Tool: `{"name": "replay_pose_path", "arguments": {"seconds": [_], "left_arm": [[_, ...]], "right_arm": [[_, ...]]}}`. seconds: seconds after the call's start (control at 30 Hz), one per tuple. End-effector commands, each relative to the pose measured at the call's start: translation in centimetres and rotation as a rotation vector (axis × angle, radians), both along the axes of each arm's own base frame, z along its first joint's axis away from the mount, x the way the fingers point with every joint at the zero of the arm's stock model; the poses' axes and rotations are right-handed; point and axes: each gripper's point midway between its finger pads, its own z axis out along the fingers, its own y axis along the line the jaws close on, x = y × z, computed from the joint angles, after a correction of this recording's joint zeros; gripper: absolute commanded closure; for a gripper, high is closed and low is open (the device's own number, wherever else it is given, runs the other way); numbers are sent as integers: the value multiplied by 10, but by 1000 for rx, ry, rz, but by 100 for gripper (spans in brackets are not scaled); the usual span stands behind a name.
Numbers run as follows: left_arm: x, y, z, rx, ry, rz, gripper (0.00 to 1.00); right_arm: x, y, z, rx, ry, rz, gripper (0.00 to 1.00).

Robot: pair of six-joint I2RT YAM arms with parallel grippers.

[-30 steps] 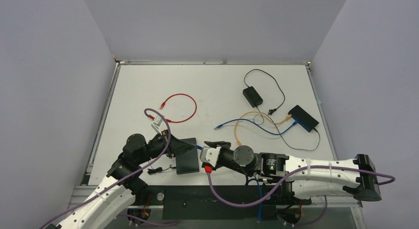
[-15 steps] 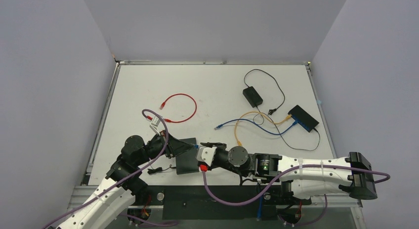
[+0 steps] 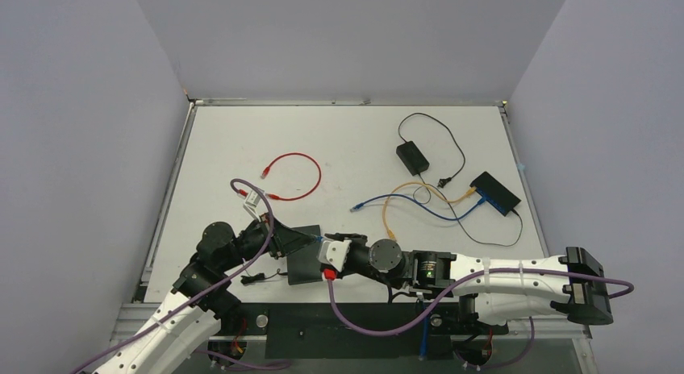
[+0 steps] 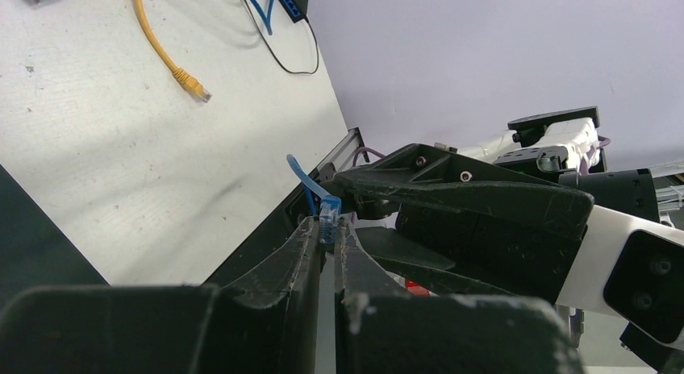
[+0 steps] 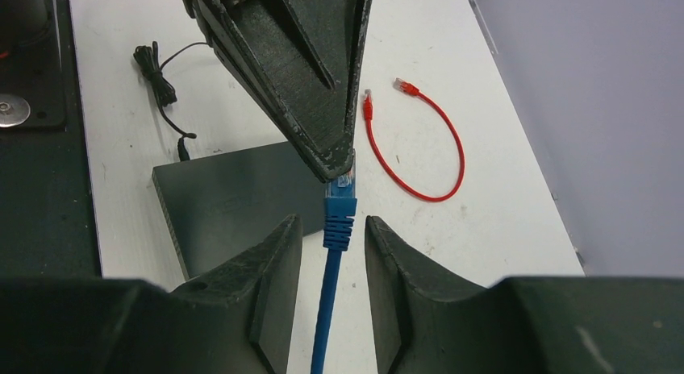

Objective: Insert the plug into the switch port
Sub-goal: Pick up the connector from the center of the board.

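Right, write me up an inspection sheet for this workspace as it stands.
Surface: white table, lightly scuffed.
Job's things: plug on the blue cable, by the edge of the dark box; not in any port seen.
Clutter: red cable in a loop; adapter; black switch at far right.
Grippers: left fingers shut on the plug's tip; right fingers open, either side of the blue cable's boot, not touching it.
Cables: yellow cable and second blue cable run to the black switch; black cord plugged into the dark box.
Surroundings: grey walls on three sides; nothing else seen.
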Motion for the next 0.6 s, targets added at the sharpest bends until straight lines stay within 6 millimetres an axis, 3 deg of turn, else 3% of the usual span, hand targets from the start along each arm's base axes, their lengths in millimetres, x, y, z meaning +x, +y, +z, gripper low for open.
{"name": "replay_pose_path", "arguments": {"seconds": [0.0,0.13,0.3,0.57], "left_arm": [[0,0,23,-47,-65,-3,100],[-1,0,24,-49,-67,-8,100],[-2,0,25,-52,-71,-12,100],[-5,-1,28,-73,-71,-25,100]], "right_arm": [[-3,7,6,43,3,7,69],[-3,6,6,48,1,6,73],[-3,7,4,42,1,7,87],[-2,8,-1,27,3,7,90]]}}
